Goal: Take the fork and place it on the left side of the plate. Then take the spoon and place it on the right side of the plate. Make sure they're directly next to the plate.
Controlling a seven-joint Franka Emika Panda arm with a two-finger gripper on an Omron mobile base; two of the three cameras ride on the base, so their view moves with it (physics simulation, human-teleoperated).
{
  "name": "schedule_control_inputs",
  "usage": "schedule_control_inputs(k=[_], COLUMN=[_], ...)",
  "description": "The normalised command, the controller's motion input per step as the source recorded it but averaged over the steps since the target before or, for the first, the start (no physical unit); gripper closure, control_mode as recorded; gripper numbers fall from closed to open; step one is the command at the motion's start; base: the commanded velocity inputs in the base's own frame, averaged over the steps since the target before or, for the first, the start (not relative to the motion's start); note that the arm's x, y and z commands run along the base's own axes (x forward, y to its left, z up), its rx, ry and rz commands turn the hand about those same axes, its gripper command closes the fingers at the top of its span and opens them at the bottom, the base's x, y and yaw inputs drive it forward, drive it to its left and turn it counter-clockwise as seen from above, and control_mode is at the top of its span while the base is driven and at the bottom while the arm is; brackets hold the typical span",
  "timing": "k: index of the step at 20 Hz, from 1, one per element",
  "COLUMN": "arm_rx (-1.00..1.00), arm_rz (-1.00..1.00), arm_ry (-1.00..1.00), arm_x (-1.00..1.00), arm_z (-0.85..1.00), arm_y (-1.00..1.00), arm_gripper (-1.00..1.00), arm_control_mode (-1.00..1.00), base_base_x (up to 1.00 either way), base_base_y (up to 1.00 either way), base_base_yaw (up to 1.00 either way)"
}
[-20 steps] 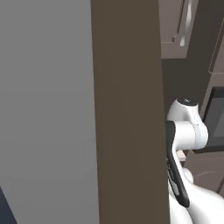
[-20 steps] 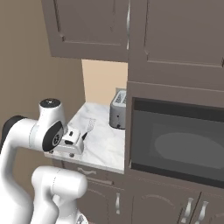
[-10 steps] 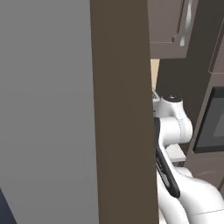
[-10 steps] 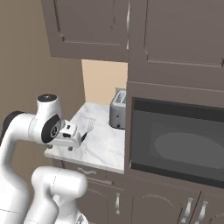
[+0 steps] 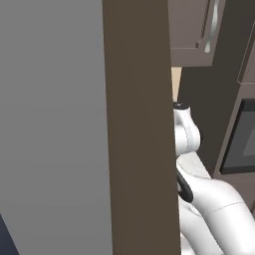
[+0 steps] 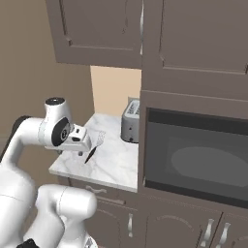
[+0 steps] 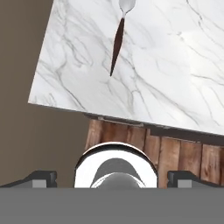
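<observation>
Both dark fingertips (image 7: 43, 178) poke up at the bottom corners of the hand view, far apart with nothing between them, so the gripper (image 7: 116, 178) stands wide open and empty. Ahead of the tips, on the white grey-veined marble counter (image 7: 175, 74), lies a slim utensil with a dark brown tapering handle and a pale silvery head (image 7: 118, 37); its head is cut off by the frame edge (pronged, by what the right base view shows, so it reads as the fork rather than the spoon). Its handle points back toward the fingers, and it lies well apart from them, near the counter's corner. Just beyond the tips, under the counter's edge, run brown wooden floor planks (image 7: 153, 148).

From the right base view the gripper (image 6: 87, 140) hangs above the near left part of the counter (image 6: 114, 162), with a pale pronged shape (image 6: 100, 139) and a dark sliver (image 6: 90, 155) just beside it; whether they touch it I cannot tell. Farther back stands a silver toaster (image 6: 130, 121), beside a dark built-in microwave (image 6: 193, 152) under brown wall cabinets (image 6: 145, 29).
</observation>
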Motion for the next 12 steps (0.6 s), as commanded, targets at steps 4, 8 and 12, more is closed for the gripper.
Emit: schedule_control_inputs(k=[4, 8, 12], arm_rx=[0.00, 0.00, 0.00], arm_rz=[0.00, 0.00, 0.00], arm_ry=[0.00, 0.00, 0.00], arm_x=[0.61, 0.58, 0.54], arm_z=[-0.22, -0.20, -0.23], arm_y=[0.00, 0.00, 0.00], arm_gripper=[-1.00, -1.00, -1.00], arm_control_mode=[-1.00, -1.00, -1.00], base_base_x=[0.00, 0.00, 0.00], base_base_y=[0.00, 0.00, 0.00], base_base_yaw=[0.00, 0.00, 0.00])
